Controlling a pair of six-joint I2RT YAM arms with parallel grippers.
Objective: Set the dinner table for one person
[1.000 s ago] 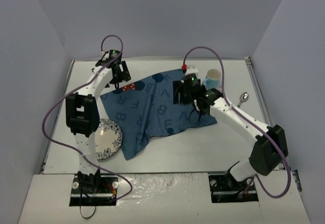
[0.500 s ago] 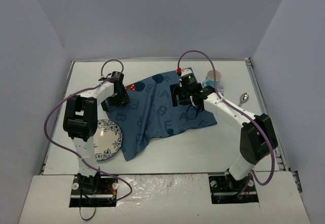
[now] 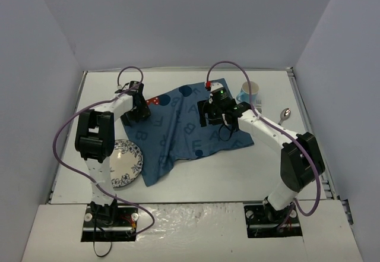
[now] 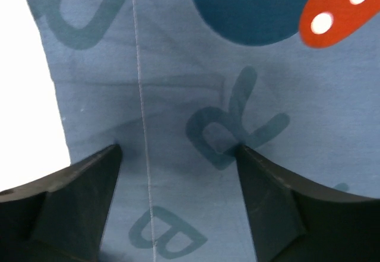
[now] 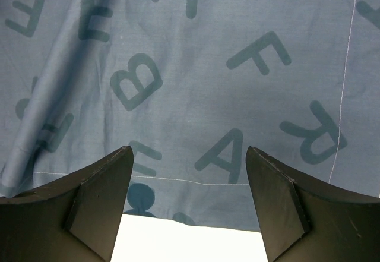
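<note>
Left pincer [image 4: 178, 150] first: your two dark fingers [image 4: 83, 196] stand wide apart with only cloth between them. The tips are down at the blue lettered cloth mat [image 4: 196, 95] close to its hem, and small creases run from one tip. Whether they press the mat, you cannot tell. Your right pincer [image 5: 189, 150] is spread just as wide and holds nothing, hanging over the mat near an edge.

From above, working outward from the arm bases, the dinner table [image 3: 208, 173] is the white top under everything. Nearest, on the left, lies a patterned plate [image 3: 127, 158], partly under the left arm and just beside the mat's near corner. The mat lies rumpled across the middle, with a red patch [image 3: 153, 101] dotted white by the left pincer. Farther right you have a spoon [image 3: 285, 114], then a fork [image 3: 259, 103], and a mug [image 3: 249, 89] just off the mat's far right corner.
</note>
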